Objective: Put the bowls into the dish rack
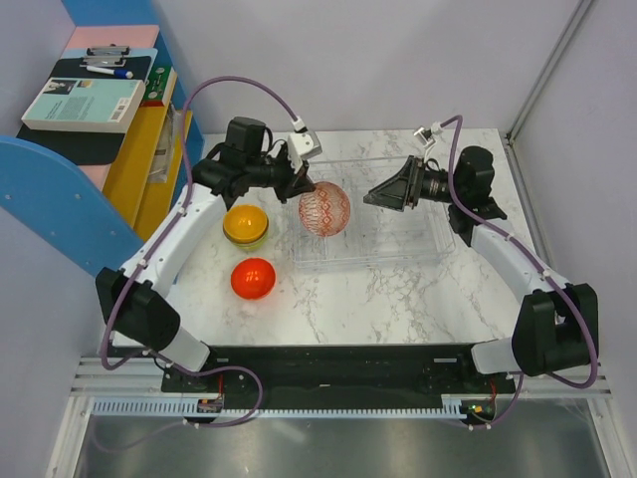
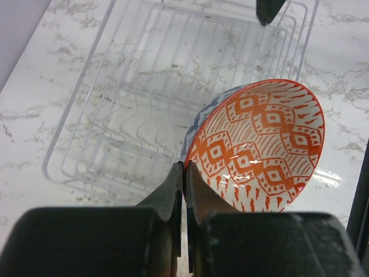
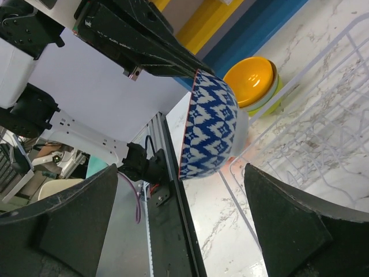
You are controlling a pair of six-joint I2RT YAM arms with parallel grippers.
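Observation:
My left gripper (image 1: 302, 189) is shut on the rim of the patterned bowl (image 1: 324, 208), blue-white outside and orange-white inside. It holds the bowl tilted above the left end of the clear dish rack (image 1: 418, 239). In the left wrist view my gripper (image 2: 185, 170) pinches the bowl's rim (image 2: 262, 144) over the rack (image 2: 115, 115). My right gripper (image 1: 373, 196) is open and empty over the rack, facing the bowl (image 3: 210, 124). A yellow-orange bowl (image 1: 245, 224) sits stacked on a green one left of the rack. A red-orange bowl (image 1: 253, 278) sits nearer me.
A blue shelf unit (image 1: 60, 199) with books and a clipboard stands at the far left. White walls close the table's back and right sides. The stacked yellow bowl (image 3: 253, 81) shows in the right wrist view beside the rack's corner (image 3: 323, 133).

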